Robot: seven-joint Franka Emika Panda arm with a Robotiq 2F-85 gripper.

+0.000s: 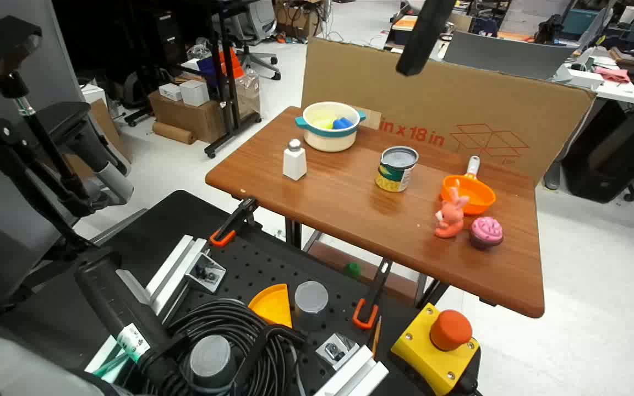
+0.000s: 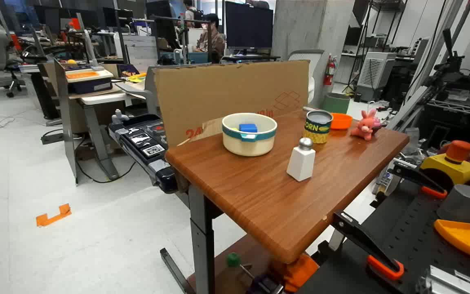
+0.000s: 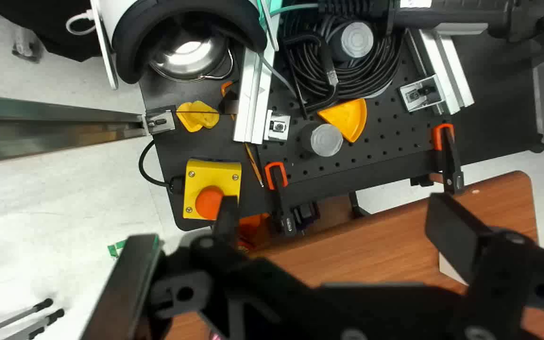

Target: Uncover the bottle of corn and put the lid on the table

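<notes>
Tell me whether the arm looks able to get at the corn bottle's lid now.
Probably yes: nothing lies over the lid, the white shaker and orange pan stand apart from the bottle of corn, and the gripper is open, though reach is unclear.

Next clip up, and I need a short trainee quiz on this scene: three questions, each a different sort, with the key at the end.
1. Where is the lid?
2. How is the white shaker placed on the table? A) on its side B) upside down C) upright
3. True or false: the blue object is inside the teal-handled pot.

Key: 1. On top of the bottle of corn, as both exterior views show; 2. C; 3. True.
</notes>
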